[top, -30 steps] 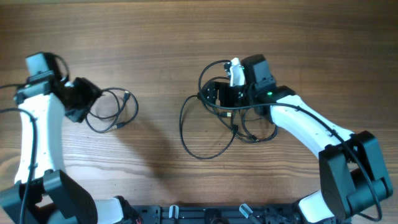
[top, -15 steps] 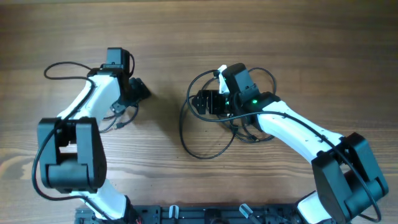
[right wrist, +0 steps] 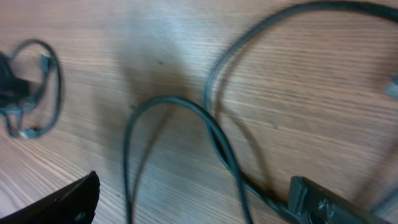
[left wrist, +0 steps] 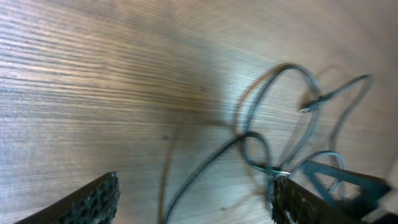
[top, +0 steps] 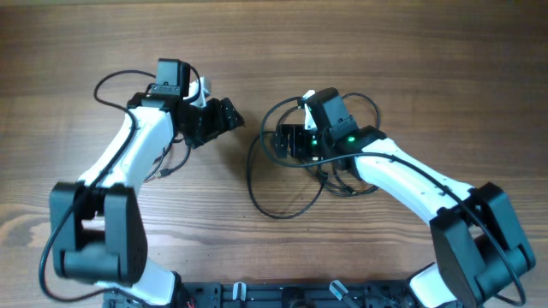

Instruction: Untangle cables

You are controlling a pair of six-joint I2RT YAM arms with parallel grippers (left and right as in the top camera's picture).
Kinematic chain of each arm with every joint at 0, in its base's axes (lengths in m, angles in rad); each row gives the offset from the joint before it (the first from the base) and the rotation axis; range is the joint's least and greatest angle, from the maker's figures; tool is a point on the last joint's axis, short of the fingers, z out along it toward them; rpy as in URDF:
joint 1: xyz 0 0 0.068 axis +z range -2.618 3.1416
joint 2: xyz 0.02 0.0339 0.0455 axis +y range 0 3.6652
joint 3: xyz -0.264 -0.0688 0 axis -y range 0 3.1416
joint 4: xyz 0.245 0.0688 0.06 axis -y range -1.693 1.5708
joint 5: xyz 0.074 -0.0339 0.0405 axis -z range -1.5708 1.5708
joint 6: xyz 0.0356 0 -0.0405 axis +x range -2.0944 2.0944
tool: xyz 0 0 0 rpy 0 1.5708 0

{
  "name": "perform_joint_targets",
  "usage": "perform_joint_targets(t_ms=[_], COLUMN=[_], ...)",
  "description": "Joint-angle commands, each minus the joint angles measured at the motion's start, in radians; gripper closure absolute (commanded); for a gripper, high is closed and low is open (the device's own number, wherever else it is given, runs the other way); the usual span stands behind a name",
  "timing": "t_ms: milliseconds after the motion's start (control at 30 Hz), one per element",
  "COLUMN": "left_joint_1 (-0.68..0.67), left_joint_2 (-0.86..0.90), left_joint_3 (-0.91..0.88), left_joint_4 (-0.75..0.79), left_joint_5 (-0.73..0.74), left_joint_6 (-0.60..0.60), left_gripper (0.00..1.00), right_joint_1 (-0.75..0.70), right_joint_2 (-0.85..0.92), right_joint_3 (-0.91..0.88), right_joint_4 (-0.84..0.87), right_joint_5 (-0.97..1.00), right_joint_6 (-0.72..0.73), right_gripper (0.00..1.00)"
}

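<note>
Two arms and two bunches of cable on the wooden table [top: 411,68]. Nearest, the loose tangle of thin black cables [top: 324,178] sprawls under and behind the right gripper [top: 282,142], its widest loop swinging out to one side of the fingers. Jaws spread wide, clamping nothing, several strands lying on the wood between them. How many cords are in there, I can't tell. Behind the left gripper [top: 229,118], one small coil [top: 165,173], half under the arm. That gripper is released too: fingers apart, empty, pointing at the tangle just ahead.

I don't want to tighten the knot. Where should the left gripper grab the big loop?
Probably the left arc of the loop, from above, jaws across the cord: it lies flat, alone, nearest the left gripper and clear of the tangle by the right gripper.
</note>
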Motion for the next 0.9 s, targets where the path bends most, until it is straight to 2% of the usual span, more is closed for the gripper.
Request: perform_joint_targets(t_ms=[0,133,200,300,433,567,733,800,833,867], left_joint_1=[-0.059,-0.178,-0.266,-0.388,-0.505,-0.644,-0.771,-0.795,-0.810,-0.817], left_joint_2=[-0.042,-0.034,-0.034,-0.030,-0.008,0.026,0.042,0.043,0.043,0.043], left_joint_3=[0.023,0.021,0.021,0.021,0.021,0.021,0.021,0.021,0.021,0.021], left_joint_4=[-0.011,-0.011,-0.011,-0.012,-0.015,-0.030,-0.056,-0.057,-0.056,-0.056], left_joint_5=[0.017,-0.130,-0.171,-0.215,-0.267,-0.276,-0.403,-0.430,-0.440,-0.446], left_joint_6=[-0.038,-0.042,-0.087,-0.186,-0.225,-0.196,-0.165,-0.166,-0.166,-0.166], left_gripper=[0.20,0.19,0.20,0.25,0.26,0.14,0.13,0.18,0.27,0.31], right_joint_1=[-0.088,-0.254,-0.371,-0.472,-0.489,-0.487,-0.487,-0.487,-0.487,-0.487], right_joint_2=[-0.146,-0.250,-0.246,-0.202,-0.138,-0.052,0.040,0.055,0.059,0.060], right_joint_3=[0.068,0.075,0.069,0.030,-0.020,-0.035,-0.035,-0.035,-0.035,-0.035], right_joint_4=[-0.121,-0.314,-0.423,-0.502,-0.485,-0.480,-0.477,-0.472,-0.470,-0.468], right_joint_5=[0.026,0.127,0.156,0.156,0.152,0.127,0.122,0.122,0.122,0.122], right_joint_6=[-0.038,-0.055,-0.055,-0.056,-0.056,-0.067,-0.083,-0.084,-0.084,-0.087], right_gripper=[0.00,0.00,0.00,0.00,0.00,0.00,0.02,0.05,0.09,0.14])
